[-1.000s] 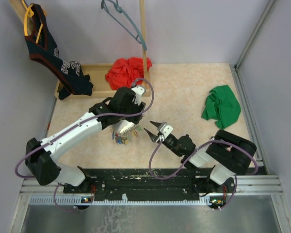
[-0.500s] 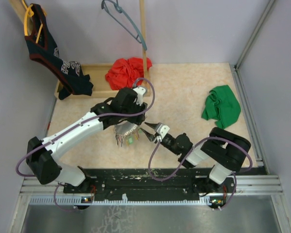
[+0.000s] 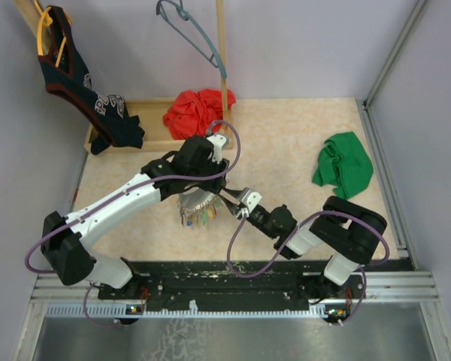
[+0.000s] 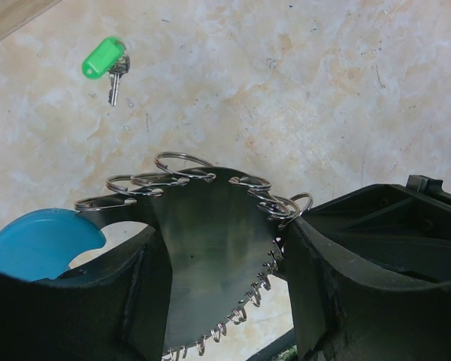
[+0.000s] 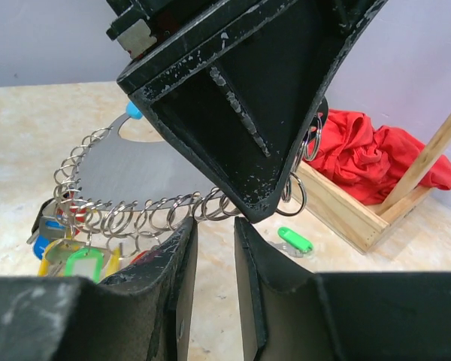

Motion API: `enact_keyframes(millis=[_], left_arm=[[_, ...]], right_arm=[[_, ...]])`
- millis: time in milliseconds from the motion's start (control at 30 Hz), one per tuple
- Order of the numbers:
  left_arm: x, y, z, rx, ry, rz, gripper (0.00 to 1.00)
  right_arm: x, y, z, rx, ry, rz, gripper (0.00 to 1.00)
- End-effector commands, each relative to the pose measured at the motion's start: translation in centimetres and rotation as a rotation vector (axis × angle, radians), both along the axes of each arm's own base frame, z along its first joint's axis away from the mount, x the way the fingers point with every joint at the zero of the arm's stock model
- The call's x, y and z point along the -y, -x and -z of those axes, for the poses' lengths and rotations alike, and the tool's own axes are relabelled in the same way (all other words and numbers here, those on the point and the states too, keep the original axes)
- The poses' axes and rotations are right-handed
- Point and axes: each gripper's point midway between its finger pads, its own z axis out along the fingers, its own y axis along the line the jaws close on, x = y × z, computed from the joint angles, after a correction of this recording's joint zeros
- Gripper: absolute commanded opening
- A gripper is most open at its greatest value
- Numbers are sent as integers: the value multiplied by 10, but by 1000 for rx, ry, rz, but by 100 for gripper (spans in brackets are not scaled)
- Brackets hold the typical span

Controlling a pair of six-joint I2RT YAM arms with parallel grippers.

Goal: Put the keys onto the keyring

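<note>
L claw clamps keyring, centre frame; R claw barely open, tips just under its rings. Green-tag key lies apart, upper left, on table.

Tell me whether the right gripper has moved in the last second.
Yes: the right gripper moved left, away from the green cloth, toward the keyring.

Top cam sat above the near edge, looking down on the whole desk. Left wrist cam pointed straight down, close; right wrist cam looked low toward the far-left corner. Both caught the keyring.
</note>
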Motion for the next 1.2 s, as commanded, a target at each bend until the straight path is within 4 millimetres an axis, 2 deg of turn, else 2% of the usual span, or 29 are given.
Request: enact_keyframes(millis=[0, 233, 367, 567, 633, 767, 900, 1000, 1167], left_arm=[[11, -3, -16, 24, 47, 4, 19], [17, 0, -10, -11, 69, -3, 18], [17, -1, -5, -21, 63, -17, 18], [17, 0, -7, -24, 71, -19, 18], [16, 0, -6, -25, 67, -22, 18], [10, 0, -3, -20, 40, -35, 18], [5, -2, -3, -11, 22, -52, 18], [5, -1, -4, -9, 28, -52, 18], [10, 1, -3, -20, 57, -38, 20]], right_arm=[[1, 1, -55, 111, -179, 12, 26], [2, -4, -60, 107, -200, 32, 26], [2, -4, -65, 105, -217, 32, 30], [10, -12, -63, 88, -225, 95, 33], [13, -13, -62, 90, -219, 110, 30], [14, -10, -63, 101, -214, 99, 16], [15, -7, -61, 105, -203, 90, 10], [17, -5, -59, 109, -191, 86, 1], [16, -3, -59, 114, -188, 77, 1]])
